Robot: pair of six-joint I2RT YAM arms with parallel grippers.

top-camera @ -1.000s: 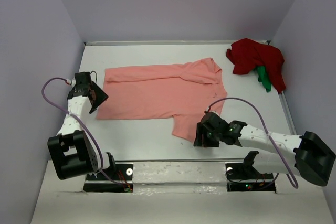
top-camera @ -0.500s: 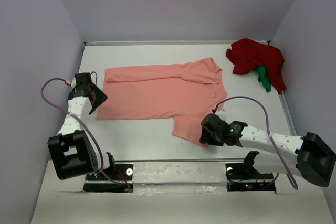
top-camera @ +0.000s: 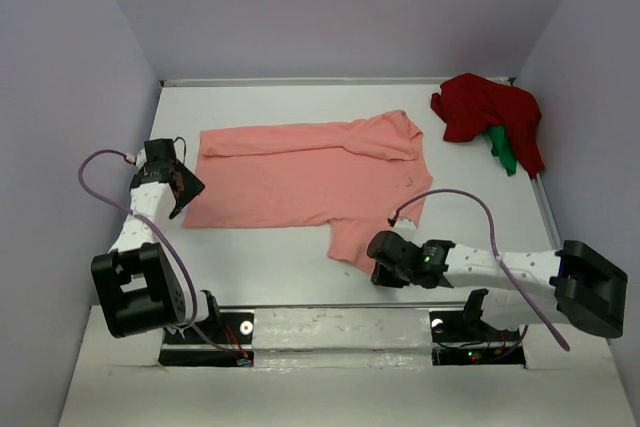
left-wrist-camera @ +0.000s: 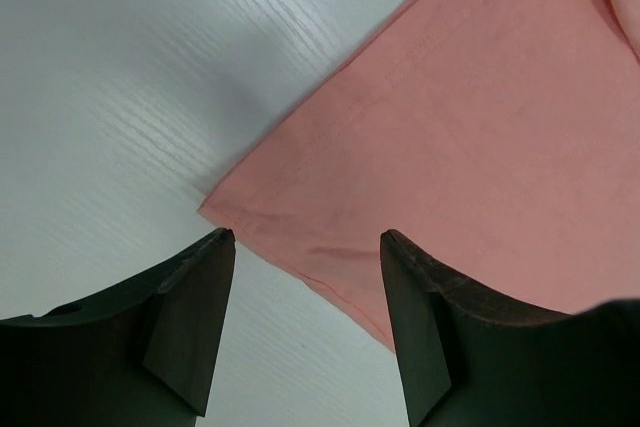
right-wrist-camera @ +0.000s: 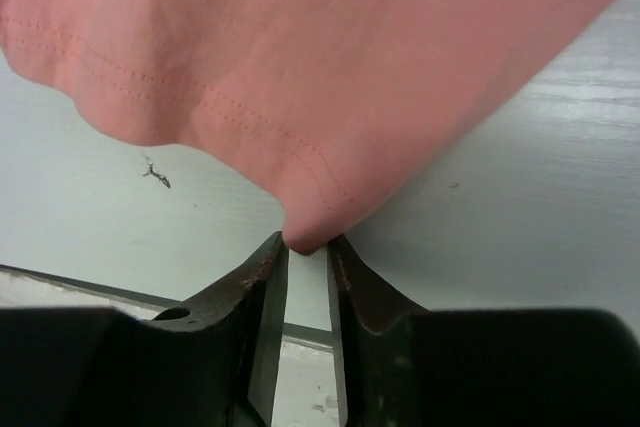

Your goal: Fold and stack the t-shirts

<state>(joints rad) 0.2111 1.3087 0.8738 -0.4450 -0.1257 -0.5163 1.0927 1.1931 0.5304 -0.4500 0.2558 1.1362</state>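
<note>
A salmon-pink t-shirt [top-camera: 300, 177] lies spread flat in the middle of the white table [top-camera: 270, 257]. My left gripper [top-camera: 184, 187] stands open at the shirt's near left corner [left-wrist-camera: 260, 217], which lies just ahead of the gap between its fingers [left-wrist-camera: 305, 237]. My right gripper [top-camera: 380, 267] sits at the shirt's near right sleeve. Its jaws are drawn narrow, and the sleeve's corner [right-wrist-camera: 300, 222] lies between the fingertips [right-wrist-camera: 305, 240]. A dark red t-shirt [top-camera: 490, 112] lies crumpled at the far right corner, with a green t-shirt [top-camera: 502, 147] poking out from under it.
Lilac walls close in the table on the left, back and right. The raised table rim [top-camera: 545, 207] runs along the right side. Purple cables [top-camera: 100, 162] loop from both arms. The table's near edge [right-wrist-camera: 90, 282] shows just behind the right fingers.
The right gripper barely moved and its jaws narrowed around the sleeve corner. The left arm and both far shirts stayed still.
</note>
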